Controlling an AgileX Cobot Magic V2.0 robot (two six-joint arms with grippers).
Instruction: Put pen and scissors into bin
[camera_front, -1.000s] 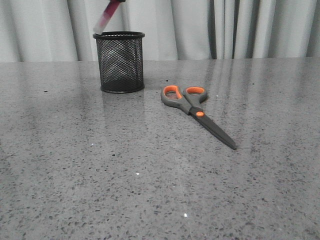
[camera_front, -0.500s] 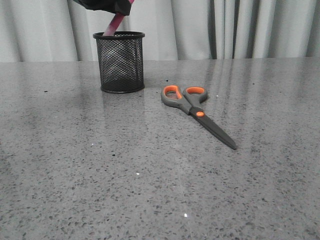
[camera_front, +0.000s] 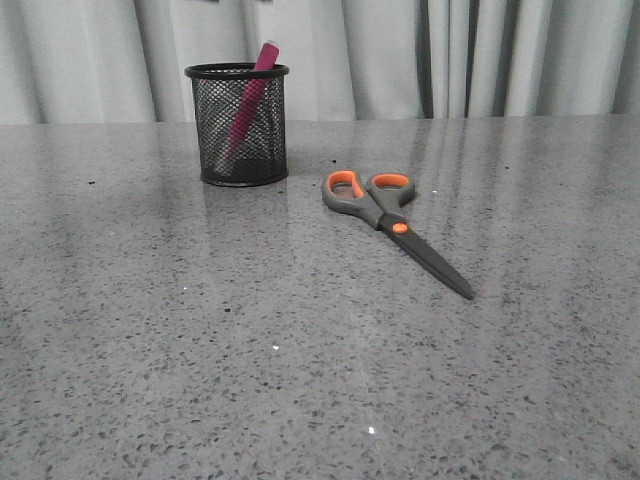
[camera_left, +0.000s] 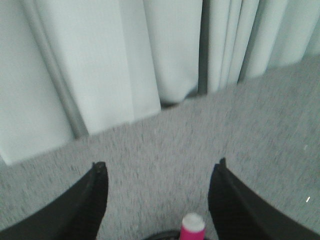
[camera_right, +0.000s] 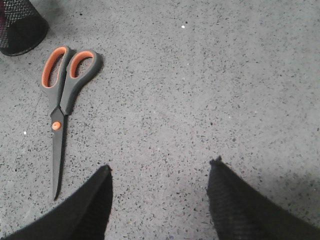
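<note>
The magenta pen (camera_front: 250, 100) stands tilted inside the black mesh bin (camera_front: 238, 124) at the back left of the table, its top poking above the rim. In the left wrist view the pen's white end (camera_left: 193, 226) shows below my open, empty left gripper (camera_left: 160, 167), which is above the bin. The scissors (camera_front: 392, 222) lie flat on the table right of the bin, blades pointing toward the front right. They also show in the right wrist view (camera_right: 61, 106), beside the bin (camera_right: 20, 27). My right gripper (camera_right: 161, 170) is open and empty above bare table, to the side of the scissors.
Grey speckled tabletop (camera_front: 300, 380) all around. Pale curtains (camera_front: 450, 55) hang behind the table's back edge, close behind the bin.
The pen has dropped from the left gripper into the bin and now rests inside it. The left gripper has risen out of the front view. The scissors have not moved.
</note>
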